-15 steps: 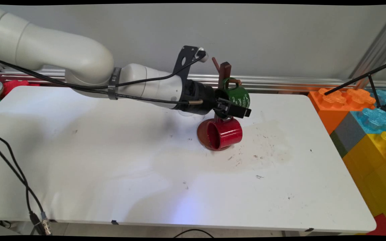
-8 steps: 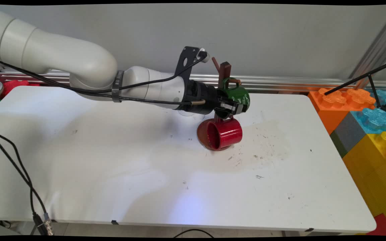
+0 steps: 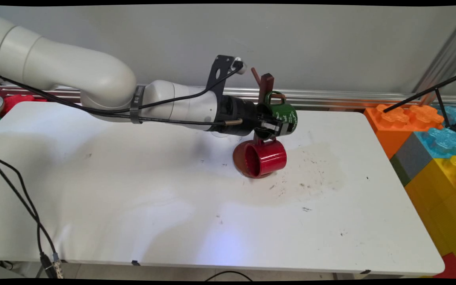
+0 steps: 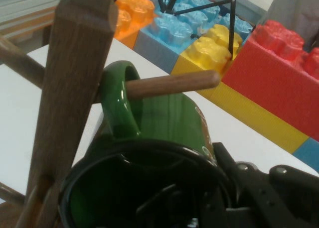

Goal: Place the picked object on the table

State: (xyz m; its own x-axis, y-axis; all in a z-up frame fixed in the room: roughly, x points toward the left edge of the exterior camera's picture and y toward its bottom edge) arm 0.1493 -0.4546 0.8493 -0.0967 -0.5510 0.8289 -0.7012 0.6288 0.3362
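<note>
A green mug (image 3: 286,114) hangs by its handle on a peg (image 4: 174,83) of the brown wooden mug tree (image 3: 266,84) at the table's far side. My gripper (image 3: 277,127) reaches in from the left and is shut on the mug's rim, one finger inside the mug (image 4: 169,118) and one outside. The tree's post (image 4: 70,88) stands just left of the mug in the hand view. A red mug (image 3: 265,157) hangs lower on the same tree, its mouth facing left, just below my gripper.
Large toy blocks (image 3: 430,138) in orange, blue, yellow and red stand off the table's right end, with black rods (image 3: 430,91) above them. Black cables (image 3: 22,206) hang at the left front. Dark smudges (image 3: 311,170) mark the table right of the tree.
The gripper's fingers, spread a second ago with one sticking out past the mug, have closed on the green mug's wall. The mug has shifted slightly to the right.
</note>
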